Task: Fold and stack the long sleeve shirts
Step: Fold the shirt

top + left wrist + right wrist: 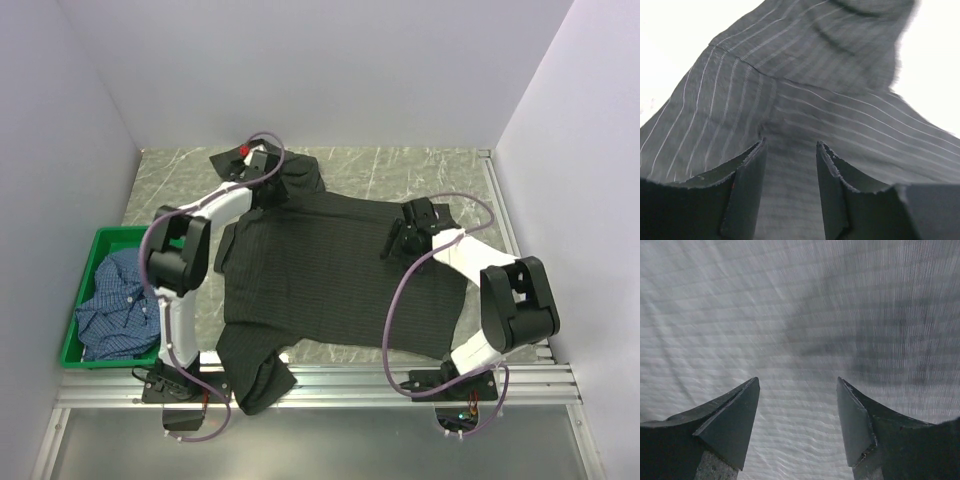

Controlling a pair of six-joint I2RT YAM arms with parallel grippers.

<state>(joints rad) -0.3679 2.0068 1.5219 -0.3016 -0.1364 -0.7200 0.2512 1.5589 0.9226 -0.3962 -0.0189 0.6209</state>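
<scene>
The black pinstriped shirt [330, 280] lies spread over the middle of the table, with one sleeve trailing over the front edge. My left gripper [255, 165] is at the far left corner of the shirt, its jaws part open and empty above the cloth [790, 100]. My right gripper [395, 243] hovers low over the shirt's right side, open and empty, with flat cloth [800, 315] just beneath it. The blue checked shirt [115, 300] lies crumpled in the green crate.
The green crate [100, 236] stands at the table's left edge beside the left arm. White walls close in the table on the left, back and right. A metal rail [340, 385] runs along the front edge.
</scene>
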